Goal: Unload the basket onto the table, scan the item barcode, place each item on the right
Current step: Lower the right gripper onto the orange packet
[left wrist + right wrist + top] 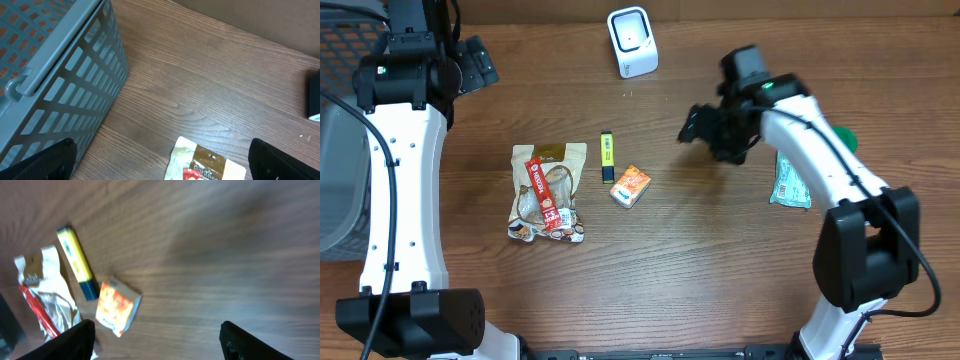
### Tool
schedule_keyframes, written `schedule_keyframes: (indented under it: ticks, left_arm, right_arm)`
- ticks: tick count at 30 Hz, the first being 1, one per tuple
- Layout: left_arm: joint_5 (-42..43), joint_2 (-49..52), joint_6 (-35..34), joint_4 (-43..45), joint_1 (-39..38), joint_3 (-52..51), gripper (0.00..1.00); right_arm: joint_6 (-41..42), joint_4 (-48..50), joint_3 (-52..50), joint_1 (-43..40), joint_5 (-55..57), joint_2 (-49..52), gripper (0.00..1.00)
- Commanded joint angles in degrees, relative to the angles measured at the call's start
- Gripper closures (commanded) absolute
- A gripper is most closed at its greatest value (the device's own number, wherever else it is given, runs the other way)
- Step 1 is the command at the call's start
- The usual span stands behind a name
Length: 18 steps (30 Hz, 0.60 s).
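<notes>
1. right hand (700, 128): above bench (720, 280), fingers wide, empty.
2. left hand (477, 62): wide, empty, beside basket (340, 180).
3. orange box (630, 186): on bench, beside yellow marker (607, 156), well apart from scanner (632, 41).

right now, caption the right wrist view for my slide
Open right pincer above wooden table; yellow marker, orange box and snack bag at left

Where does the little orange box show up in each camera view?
Overhead: the orange box lies near the table's middle, just right of the yellow marker's dark end.
Left wrist: not in it.
Right wrist: lower left, beside the marker's blue end.
Shared landmark: the snack bag, left of the box and visible in all three views.
</notes>
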Motion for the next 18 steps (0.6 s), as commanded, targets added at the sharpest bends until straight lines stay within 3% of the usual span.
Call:
schedule_keyframes:
  ticks: [1,3,10,12,18]
  left_arm:
    - [-0.8,0.5,-0.8,0.2,0.0,0.4,0.00]
    - [-0.8,0.5,-0.8,0.2,0.0,0.4,0.00]
    - [-0.8,0.5,-0.8,0.2,0.0,0.4,0.00]
    - [-0.8,0.5,-0.8,0.2,0.0,0.4,0.00]
    - [-0.8,0.5,-0.8,0.2,0.0,0.4,0.00]
  right_arm:
    - [9.8,2.6,-3.3,4.2,-1.1,0.2,0.17]
    - [14.4,4.9,-5.2,6.6,-1.1,0.2,0.08]
    - [22.1,12.1,-8.8,13.3,3.5,0.2,0.30]
    - [25.1,12.4,-8.9,15.0,6.1,0.2,0.40]
    - [32.0,12.8,-9.0,19.8,14.1,0.2,0.44]
